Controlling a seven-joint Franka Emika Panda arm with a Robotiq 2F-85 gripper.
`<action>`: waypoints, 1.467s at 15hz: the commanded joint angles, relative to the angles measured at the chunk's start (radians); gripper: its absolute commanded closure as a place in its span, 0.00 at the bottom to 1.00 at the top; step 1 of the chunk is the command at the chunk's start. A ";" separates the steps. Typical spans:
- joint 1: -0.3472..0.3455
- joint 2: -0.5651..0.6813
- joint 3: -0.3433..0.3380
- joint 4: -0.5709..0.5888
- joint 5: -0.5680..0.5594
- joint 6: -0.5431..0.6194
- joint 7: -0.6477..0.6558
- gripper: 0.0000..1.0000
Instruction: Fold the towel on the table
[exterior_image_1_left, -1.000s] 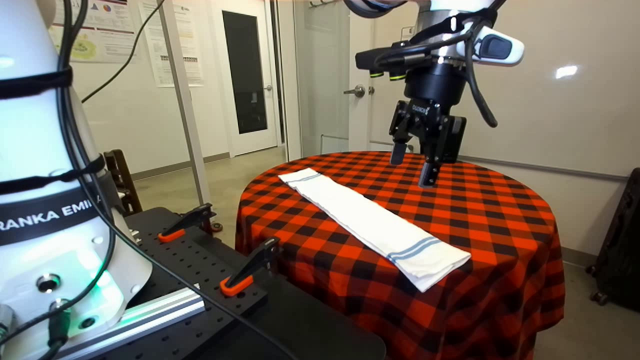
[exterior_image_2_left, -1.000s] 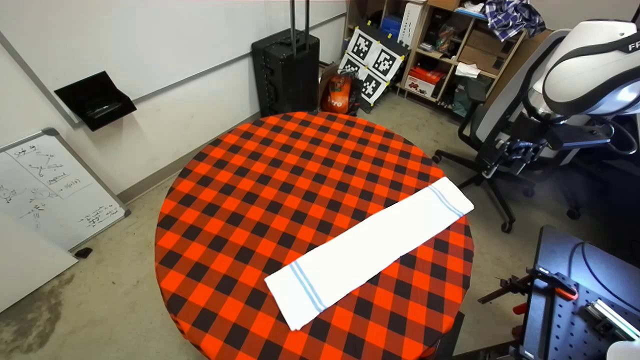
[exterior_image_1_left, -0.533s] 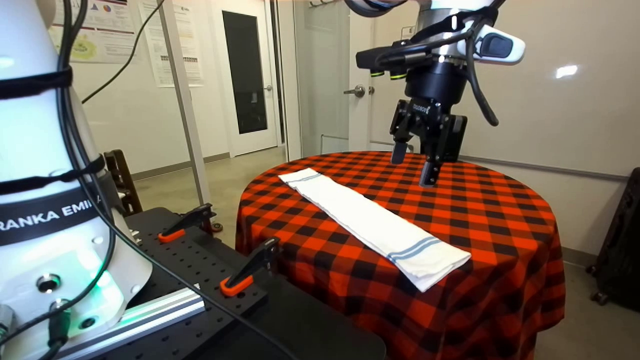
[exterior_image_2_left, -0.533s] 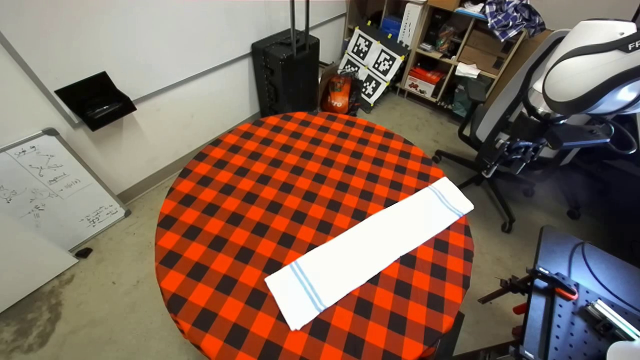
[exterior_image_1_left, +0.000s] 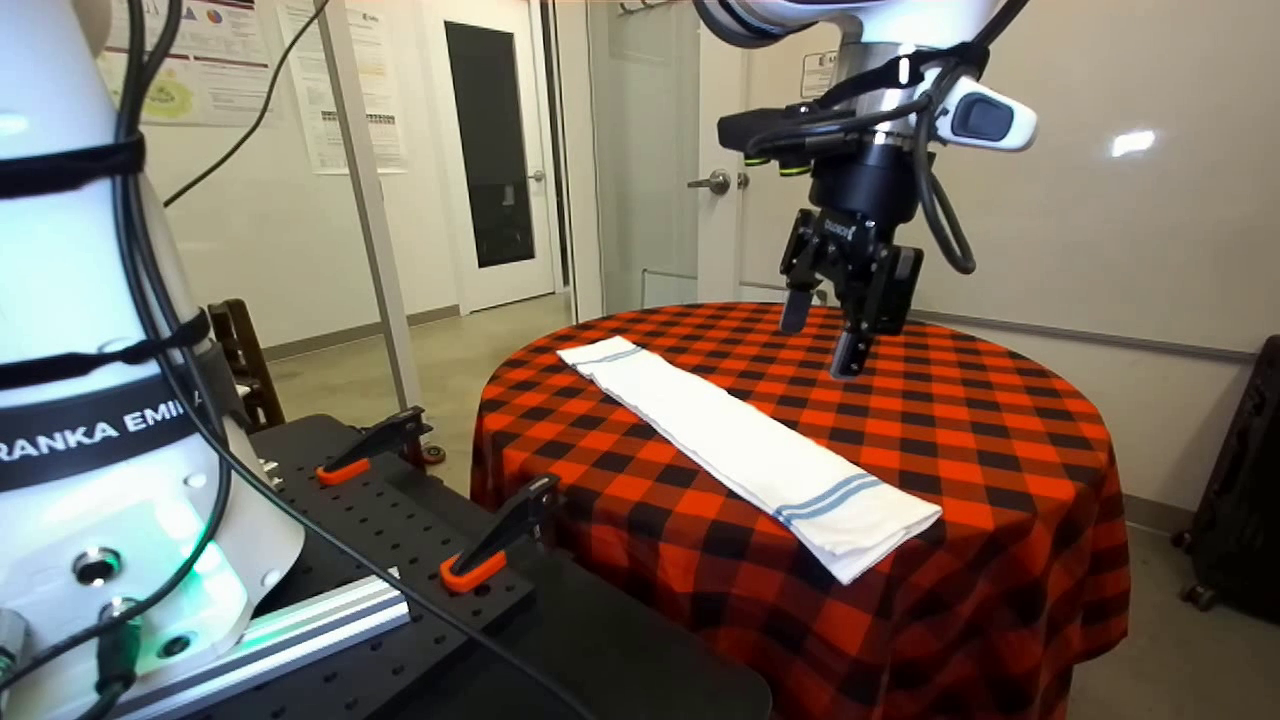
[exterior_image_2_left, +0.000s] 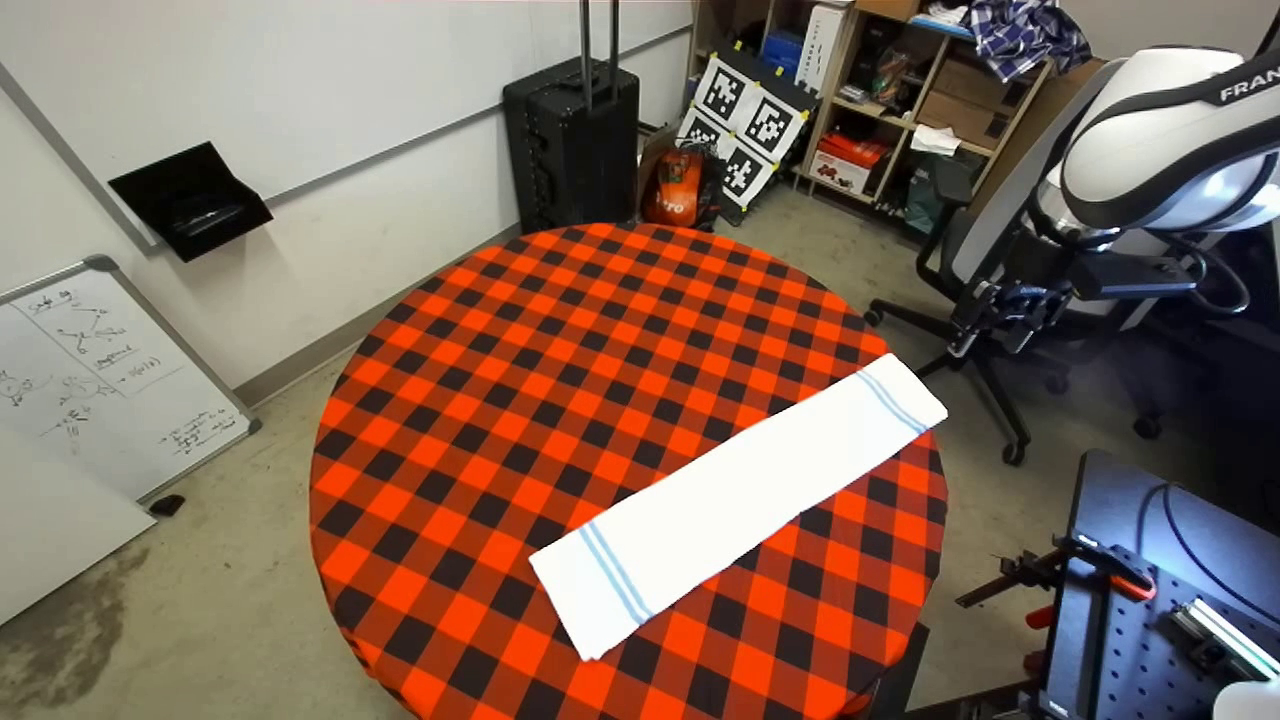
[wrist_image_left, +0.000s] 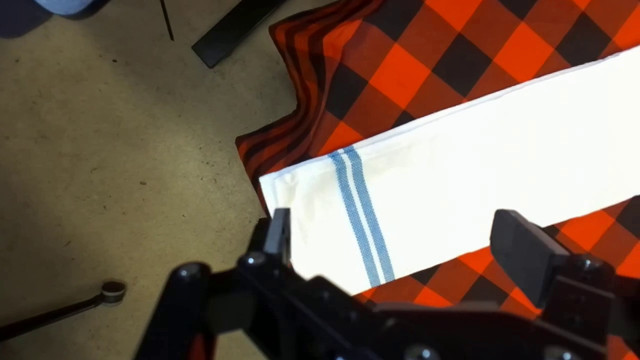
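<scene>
A white towel with blue stripes near each end lies as a long, flat strip on the table with a red-and-black checked cloth. The towel shows in both exterior views (exterior_image_1_left: 740, 430) (exterior_image_2_left: 740, 505) and in the wrist view (wrist_image_left: 440, 180). The checked table (exterior_image_2_left: 500, 400) is round. My gripper (exterior_image_1_left: 820, 348) is open and empty, above the table and apart from the towel. It also shows in an exterior view (exterior_image_2_left: 988, 345) beyond the towel's far striped end. In the wrist view, my gripper's fingers (wrist_image_left: 394, 215) stand wide apart over one striped end of the towel.
A black base plate with orange-tipped clamps (exterior_image_1_left: 475, 570) stands beside the table. An office chair (exterior_image_2_left: 985, 260) is behind the arm. A black case (exterior_image_2_left: 572, 150) and a whiteboard (exterior_image_2_left: 110, 370) stand around the table. The table's draped edge (wrist_image_left: 300, 100) is close to the towel's end.
My gripper has shifted a little, leftward in one exterior view. It stays open. The towel has not moved.
</scene>
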 joint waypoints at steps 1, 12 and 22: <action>-0.030 0.127 0.035 0.130 0.132 -0.039 -0.039 0.00; -0.150 0.497 0.067 0.450 0.135 -0.003 -0.018 0.00; -0.240 0.604 0.125 0.553 0.110 -0.060 -0.163 0.00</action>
